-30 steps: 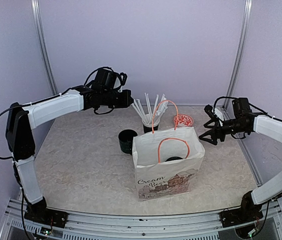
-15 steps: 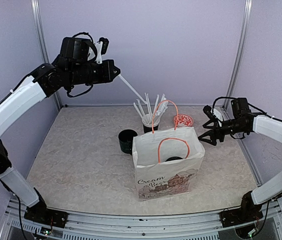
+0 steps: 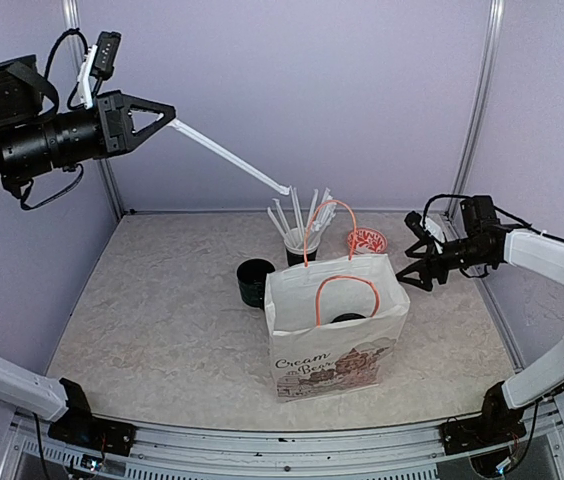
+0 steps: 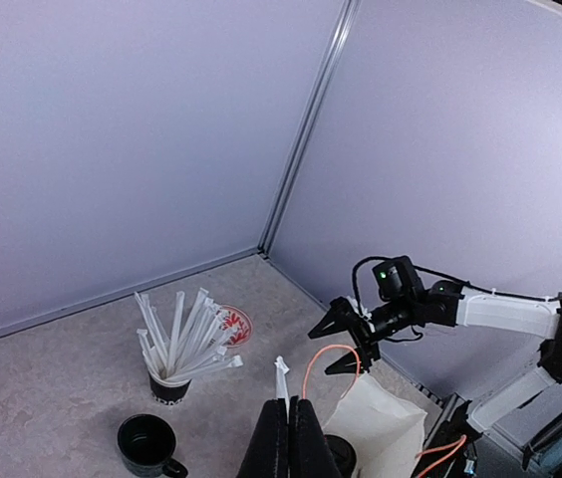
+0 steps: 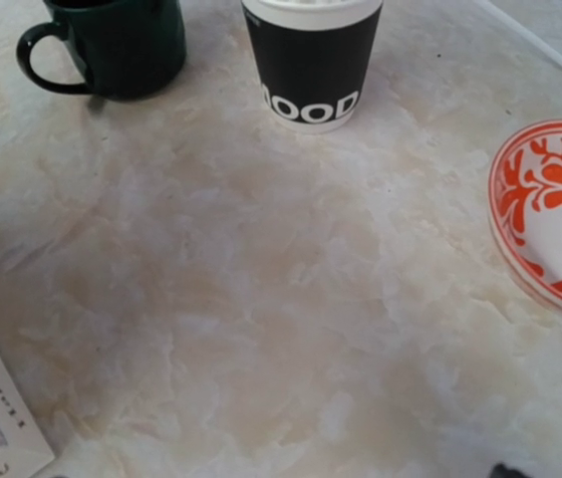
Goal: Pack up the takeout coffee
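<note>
My left gripper [image 3: 169, 118] is raised high at the upper left, shut on one white wrapped straw [image 3: 228, 156] that slants down toward the black cup of straws [image 3: 301, 246]. In the left wrist view the closed fingers [image 4: 273, 443] pinch the straw [image 4: 282, 380]. The white paper bag [image 3: 334, 335] with orange handles stands in the middle. A round black lid [image 3: 348, 318] shows inside it; the white coffee cups themselves are hidden. My right gripper [image 3: 413, 251] is open and empty, just right of the bag's top; it also shows open in the left wrist view [image 4: 345, 340].
A squat black mug [image 3: 255, 282] stands left of the bag, also in the right wrist view [image 5: 112, 40] beside the straw cup [image 5: 311, 62]. A red-and-white plate [image 3: 367, 240] lies behind the bag. Walls enclose the table at the back and both sides.
My left arm has swung up and to the left, drawing one straw out of the straw cup and lifting it clear. The right arm has not moved.
</note>
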`<state>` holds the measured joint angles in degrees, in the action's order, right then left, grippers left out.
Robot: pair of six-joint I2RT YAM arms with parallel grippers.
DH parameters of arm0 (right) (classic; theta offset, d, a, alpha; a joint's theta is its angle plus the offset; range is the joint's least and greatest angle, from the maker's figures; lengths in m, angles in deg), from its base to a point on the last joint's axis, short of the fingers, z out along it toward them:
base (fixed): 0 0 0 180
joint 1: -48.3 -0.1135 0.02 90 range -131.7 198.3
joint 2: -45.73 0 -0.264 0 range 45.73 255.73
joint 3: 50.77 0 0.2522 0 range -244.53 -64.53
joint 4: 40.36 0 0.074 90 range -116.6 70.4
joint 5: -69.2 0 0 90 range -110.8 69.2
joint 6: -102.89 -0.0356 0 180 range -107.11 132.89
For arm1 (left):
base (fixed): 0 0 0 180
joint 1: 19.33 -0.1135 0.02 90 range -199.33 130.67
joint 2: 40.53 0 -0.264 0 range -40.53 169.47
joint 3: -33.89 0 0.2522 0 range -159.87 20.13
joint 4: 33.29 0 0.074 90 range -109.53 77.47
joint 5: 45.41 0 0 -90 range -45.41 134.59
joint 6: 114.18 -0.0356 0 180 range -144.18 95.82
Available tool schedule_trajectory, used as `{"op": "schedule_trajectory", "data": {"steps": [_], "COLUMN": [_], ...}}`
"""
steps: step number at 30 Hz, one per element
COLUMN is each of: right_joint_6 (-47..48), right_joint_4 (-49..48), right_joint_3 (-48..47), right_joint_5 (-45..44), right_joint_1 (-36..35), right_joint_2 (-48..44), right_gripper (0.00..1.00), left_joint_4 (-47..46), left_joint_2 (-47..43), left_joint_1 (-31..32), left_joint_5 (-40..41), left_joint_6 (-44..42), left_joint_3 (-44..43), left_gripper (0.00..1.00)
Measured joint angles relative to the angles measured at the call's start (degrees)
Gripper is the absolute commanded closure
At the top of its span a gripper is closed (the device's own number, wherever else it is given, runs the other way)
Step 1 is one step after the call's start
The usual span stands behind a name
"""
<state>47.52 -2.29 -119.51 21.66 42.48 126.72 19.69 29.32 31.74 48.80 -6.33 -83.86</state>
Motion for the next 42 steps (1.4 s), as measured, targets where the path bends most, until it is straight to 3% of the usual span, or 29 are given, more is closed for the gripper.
{"op": "schedule_trajectory", "data": {"steps": [10,20,27,32,42], "right_joint_6": [0.0,0.0,0.0,0.0,-0.8], "right_joint_4": [0.1,0.1,0.1,0.1,1.5], "right_joint_3": [-0.5,-0.5,-0.5,-0.5,-1.9], "right_joint_5": [-0.1,-0.1,-0.1,-0.1,-0.5], "right_joint_1": [0.0,0.0,0.0,0.0,0.0], "right_joint_2": [0.0,-0.4,-0.7,-0.8,-1.6], "right_gripper": [0.11,0.11,0.11,0.11,0.06], "left_joint_4": [-1.0,-8.1,-13.7,-15.6,-10.4], "left_joint_2": [-3.1,7.7,17.3,22.2,24.1], "left_joint_1": [2.2,8.5,11.0,11.3,11.5], "left_joint_5": [-11.8,-16.2,-16.0,-17.2,-11.9], "left_joint_6": [2.1,2.1,1.2,0.5,-4.9], "left_joint_3": [3.9,11.9,12.1,11.2,5.9], "left_gripper": [1.0,1.0,1.0,0.67,0.37]}}
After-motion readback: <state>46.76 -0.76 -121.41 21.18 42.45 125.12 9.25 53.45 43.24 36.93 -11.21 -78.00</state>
